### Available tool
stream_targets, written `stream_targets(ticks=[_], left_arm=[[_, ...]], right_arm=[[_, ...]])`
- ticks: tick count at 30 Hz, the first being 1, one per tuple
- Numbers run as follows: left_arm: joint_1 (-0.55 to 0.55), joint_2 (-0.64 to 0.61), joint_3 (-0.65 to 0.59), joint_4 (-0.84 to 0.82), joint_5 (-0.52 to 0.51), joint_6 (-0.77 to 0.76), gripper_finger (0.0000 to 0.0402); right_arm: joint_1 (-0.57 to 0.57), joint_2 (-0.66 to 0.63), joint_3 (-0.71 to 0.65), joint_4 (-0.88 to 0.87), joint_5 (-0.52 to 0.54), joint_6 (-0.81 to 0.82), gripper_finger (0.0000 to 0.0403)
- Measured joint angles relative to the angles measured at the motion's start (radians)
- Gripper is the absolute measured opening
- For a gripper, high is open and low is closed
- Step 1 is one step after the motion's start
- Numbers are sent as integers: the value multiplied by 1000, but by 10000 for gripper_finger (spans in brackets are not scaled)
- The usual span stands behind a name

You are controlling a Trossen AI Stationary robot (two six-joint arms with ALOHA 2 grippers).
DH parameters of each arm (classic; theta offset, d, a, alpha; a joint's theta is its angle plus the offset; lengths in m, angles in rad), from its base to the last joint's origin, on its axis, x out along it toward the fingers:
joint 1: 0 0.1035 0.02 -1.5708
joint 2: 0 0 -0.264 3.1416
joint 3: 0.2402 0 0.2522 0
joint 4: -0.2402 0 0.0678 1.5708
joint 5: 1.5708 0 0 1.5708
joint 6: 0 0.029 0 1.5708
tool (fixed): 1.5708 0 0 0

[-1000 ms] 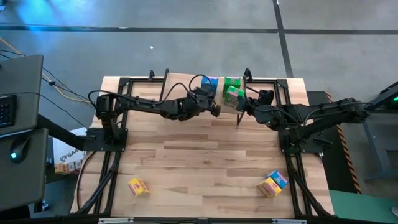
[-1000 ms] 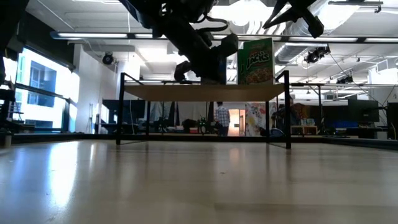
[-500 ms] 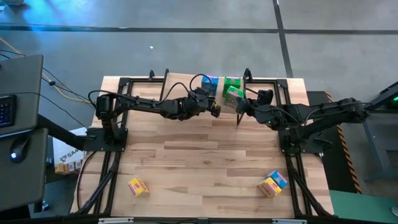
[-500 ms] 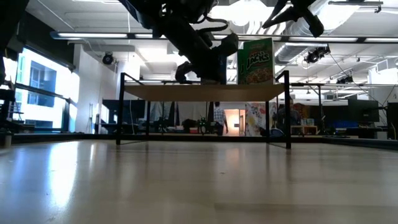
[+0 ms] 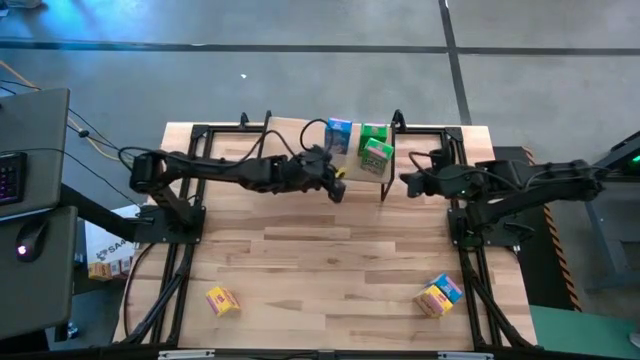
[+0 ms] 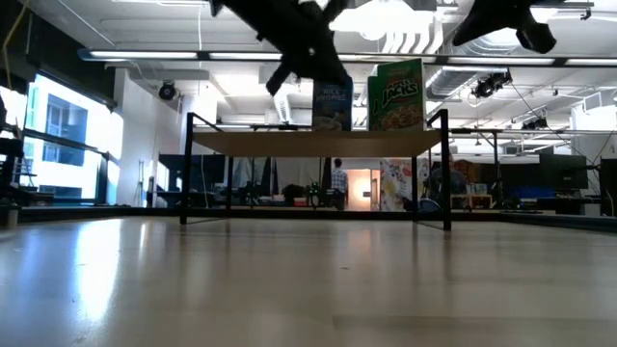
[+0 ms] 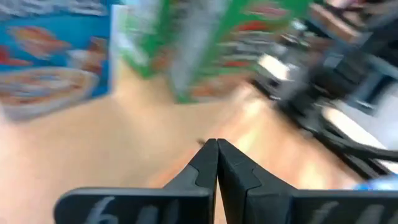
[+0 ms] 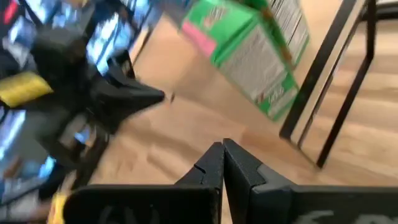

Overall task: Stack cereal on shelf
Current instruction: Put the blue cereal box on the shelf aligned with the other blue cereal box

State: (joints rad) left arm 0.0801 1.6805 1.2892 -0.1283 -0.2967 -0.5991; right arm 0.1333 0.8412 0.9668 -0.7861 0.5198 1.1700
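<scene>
**Both arms clear of the shelf with three boxes up and three to fetch**

The left gripper (image 5: 338,190) hangs with its fingers pressed together and nothing between them, just in front of the shelf (image 5: 300,128) and beside the blue cereal box (image 5: 339,136). The right gripper (image 5: 406,181) is likewise pinched closed and empty, off the shelf's right end post and apart from the green boxes. In each wrist view the two dark fingers meet in a thin seam.

On the shelf the blue box stands upright at the left of the group. Just beside it stand a green cereal box (image 5: 372,134) and, in front, a second green box (image 5: 378,158) that sits skewed to the plank in the high view. From the low view the blue box (image 6: 332,105) and a green box (image 6: 396,94) stand side by side on the plank.

On the table's (image 5: 330,250) near side, well apart from the shelf, lie a yellow cereal box (image 5: 221,300) at the left and, at the right, a yellow box (image 5: 434,299) touching a blue box (image 5: 449,288).

The placing step looks finished for this round, roughly half the task done. Next each arm would need to swing back to the near side, open, and take a box; the right pair lie against each other, so one must be picked without dragging its neighbour.

Compared with a second ago, both grippers have drawn away from the boxes: the left has pulled back from the blue box, now fully visible, and the right has retreated rightward from the green ones.
</scene>
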Motion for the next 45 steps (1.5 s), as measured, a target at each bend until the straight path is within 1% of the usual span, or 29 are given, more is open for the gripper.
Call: stream_targets(ticks=[2,5,9,12,14,17,23,25,27,29,31,34,36,38,39,42,45], left_arm=[[-14,-28,0,-14,47,3,0],[-35,-69,0,3,114,53,0],[-55,-118,0,29,147,97,0],[-57,-144,0,50,162,113,0],[-57,-162,0,51,165,130,0],[-57,-187,0,64,192,159,0],[-57,-235,0,83,210,222,0],[-57,-251,-11,96,215,235,0],[-57,-279,-72,187,237,225,0],[-57,-317,-172,314,252,177,0],[-54,-363,-295,458,253,121,0],[-53,-431,-457,655,225,22,0],[-53,-474,-536,736,200,-24,0],[-53,-509,-583,764,181,-54,0],[-52,-527,-597,761,179,-63,0],[-52,-567,-605,742,180,-52,0],[-52,-588,-606,732,179,-23,0]], right_arm=[[0,-14,0,-13,-54,-31,0],[0,-29,0,-34,-142,-78,0],[0,-36,0,-64,-274,-132,0],[0,-37,0,-96,-323,-138,6],[0,-37,0,-120,-334,-136,22],[0,-40,0,-149,-358,-133,69],[-1,-37,0,-153,-425,-150,200],[-5,-37,0,-152,-447,-161,235],[-8,-37,0,-154,-468,-166,260],[-11,-37,0,-153,-502,-168,275],[-12,-36,0,-149,-545,-159,280],[-11,-16,11,-125,-654,-104,282],[-3,28,41,-163,-744,-67,282],[35,91,82,-235,-811,-33,282],[67,124,102,-275,-829,-9,282],[185,214,145,-370,-845,61,282],[301,287,150,-443,-860,159,282]])
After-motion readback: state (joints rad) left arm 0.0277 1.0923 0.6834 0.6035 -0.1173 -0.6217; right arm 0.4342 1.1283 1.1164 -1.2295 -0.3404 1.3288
